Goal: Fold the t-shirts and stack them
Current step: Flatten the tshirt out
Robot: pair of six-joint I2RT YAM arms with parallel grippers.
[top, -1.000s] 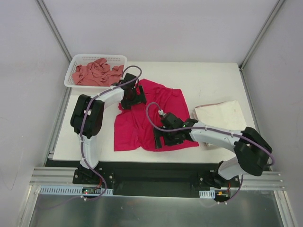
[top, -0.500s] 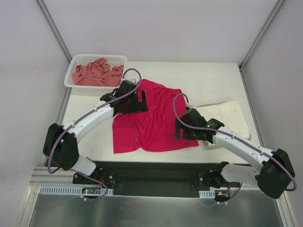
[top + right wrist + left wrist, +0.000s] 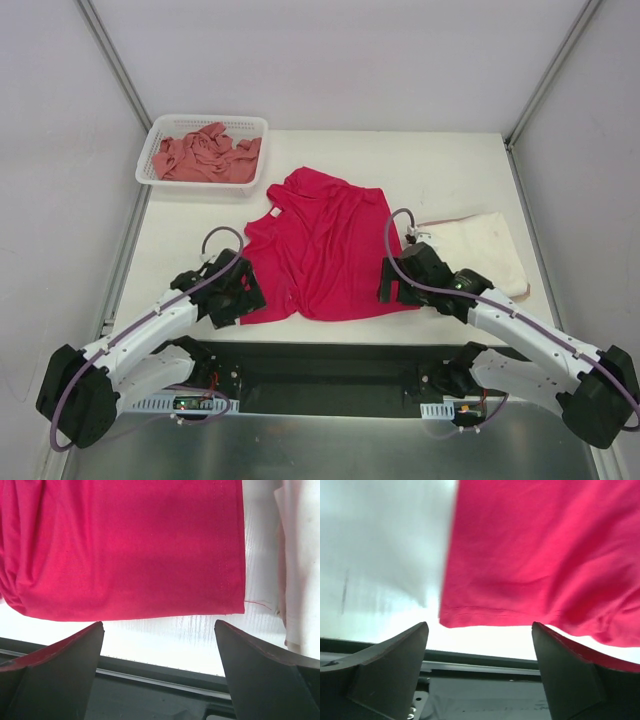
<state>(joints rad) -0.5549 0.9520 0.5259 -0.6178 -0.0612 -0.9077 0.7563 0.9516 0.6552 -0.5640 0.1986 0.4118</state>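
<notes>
The left gripper (image 3: 480, 630) hangs over the near left corner of the red shirt (image 3: 320, 245), jaws spread wide with nothing between them. The right gripper (image 3: 159, 625) stands just as open over that shirt's near right corner. The red shirt lies rumpled on the table (image 3: 440, 170). Just to its right lies the folded cream shirt (image 3: 480, 245). Beyond its far left corner, the salmon shirt (image 3: 205, 155) sits crumpled in a white basket (image 3: 150, 172)
</notes>
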